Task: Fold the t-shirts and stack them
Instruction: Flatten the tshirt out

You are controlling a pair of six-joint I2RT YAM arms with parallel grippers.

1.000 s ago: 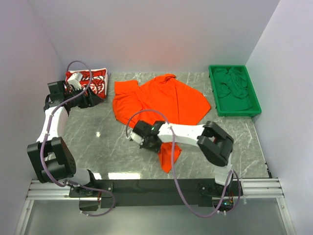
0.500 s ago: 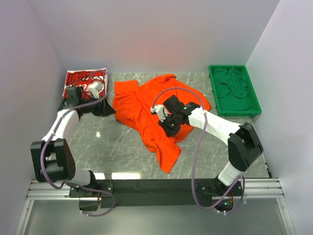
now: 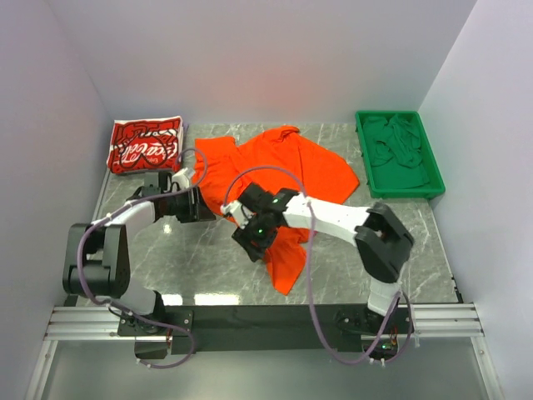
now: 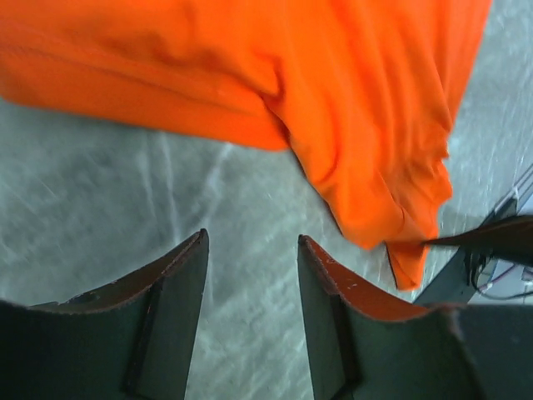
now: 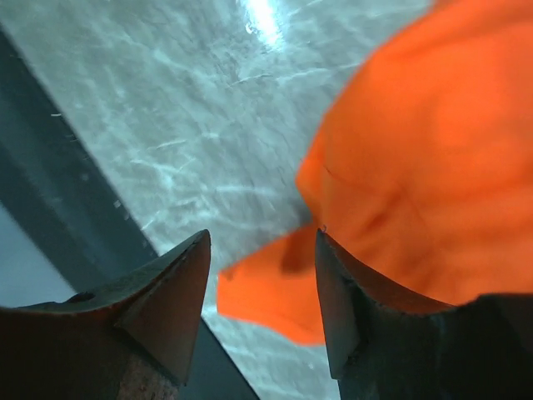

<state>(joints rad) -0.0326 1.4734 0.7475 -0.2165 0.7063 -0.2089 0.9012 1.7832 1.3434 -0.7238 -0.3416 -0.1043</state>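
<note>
From above, the orange t-shirt (image 3: 287,167) lies rumpled mid-way across the table (image 3: 191,258). The red t-shirt (image 3: 146,146) sits folded at the far left corner (well apart). The left gripper (image 3: 202,206) is at the orange t-shirt's left edge, and the right gripper (image 3: 248,236) is over its near part. Left wrist: jaws apart, empty — bare table between them. Right wrist: jaws apart too — nothing gripped, orange hem beyond.

Table (image 3: 191,258): grey marbled top, one glare spot toward left edge. Walls (image 3: 266,58): plain, pale, on three sides. Tray (image 3: 362,154): green, far right corner. Rail (image 3: 441,317): metal, near edge.
</note>
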